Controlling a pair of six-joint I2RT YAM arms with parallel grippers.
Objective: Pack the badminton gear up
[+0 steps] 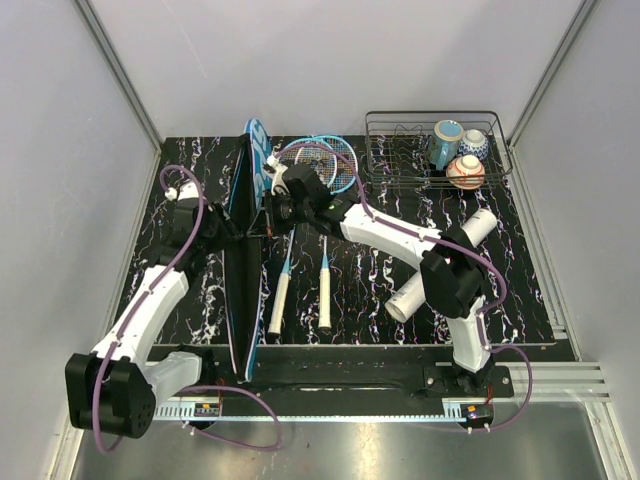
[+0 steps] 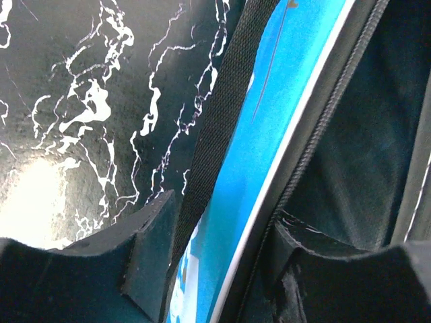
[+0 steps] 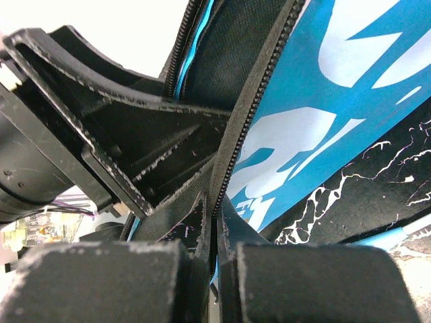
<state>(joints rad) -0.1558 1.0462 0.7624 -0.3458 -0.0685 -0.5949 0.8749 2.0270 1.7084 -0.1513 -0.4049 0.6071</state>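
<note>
The teal racket bag [image 1: 247,270] stands on its long edge left of centre, unzipped. My left gripper [image 1: 233,232] has its jaws on either side of the bag's left panel [image 2: 269,134], with the strap, blue face and zipper filling the gap. My right gripper [image 1: 274,211] is shut on the other zipper edge [image 3: 250,114]. Two blue-framed rackets [image 1: 322,160] lie right of the bag, white handles [image 1: 325,298] towards me. The long white tube [image 1: 440,265] lies at the right. No shuttlecock shows clearly.
A black wire rack [image 1: 400,150] with ceramic cups [image 1: 465,170] stands at the back right. Grey walls close in the marbled black table [image 1: 380,300] on both sides and at the back.
</note>
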